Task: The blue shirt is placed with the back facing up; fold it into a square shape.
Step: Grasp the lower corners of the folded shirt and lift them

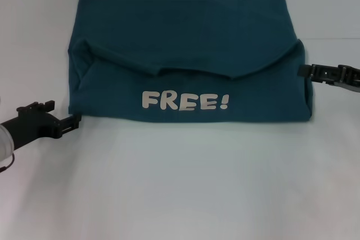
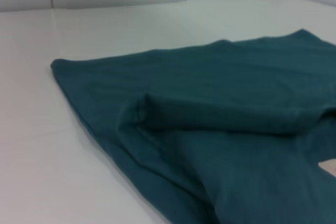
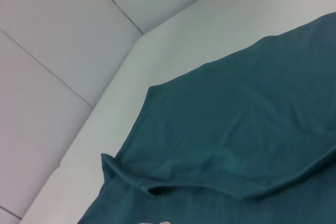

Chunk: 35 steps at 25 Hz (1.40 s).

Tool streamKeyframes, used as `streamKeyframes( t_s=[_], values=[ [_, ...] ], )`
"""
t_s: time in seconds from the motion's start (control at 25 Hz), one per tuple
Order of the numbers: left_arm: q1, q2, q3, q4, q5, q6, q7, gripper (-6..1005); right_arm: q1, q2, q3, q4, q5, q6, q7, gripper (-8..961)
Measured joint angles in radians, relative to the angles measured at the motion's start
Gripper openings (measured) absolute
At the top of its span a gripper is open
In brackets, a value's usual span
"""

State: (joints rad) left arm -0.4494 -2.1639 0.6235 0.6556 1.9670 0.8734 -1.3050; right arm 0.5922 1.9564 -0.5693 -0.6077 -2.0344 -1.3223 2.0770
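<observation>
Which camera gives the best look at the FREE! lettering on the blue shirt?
The head view: the lettering reads whole on the blue shirt. Each wrist view catches only a pale sliver of it at the picture's edge.

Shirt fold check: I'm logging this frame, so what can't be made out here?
- Left gripper, head view: at the shirt's near left corner; open or shut is unclear.
- Right gripper, head view: its tip meets the shirt's right edge; grip unclear.
- Lettering: cut off by the frame edge in both wrist views.
- Sleeves and collar: hidden under the folded layers.
</observation>
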Motion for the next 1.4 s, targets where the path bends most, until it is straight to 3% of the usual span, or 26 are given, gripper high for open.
streamKeyframes(
  t_s=[0.92, 1.4],
  values=[
    [-0.04, 0.001, 0.102, -0.023, 0.001, -0.097, 0.027, 738, -0.002, 0.009, 0.007, 0.011, 0.005, 0.039, -0.001, 677],
    [-0.048, -0.001, 0.124, -0.019, 0.001, -0.127, 0.005, 473, -0.004, 0.006, 0.009, 0.011, 0.002, 0.039, -0.002, 673]
  ],
)
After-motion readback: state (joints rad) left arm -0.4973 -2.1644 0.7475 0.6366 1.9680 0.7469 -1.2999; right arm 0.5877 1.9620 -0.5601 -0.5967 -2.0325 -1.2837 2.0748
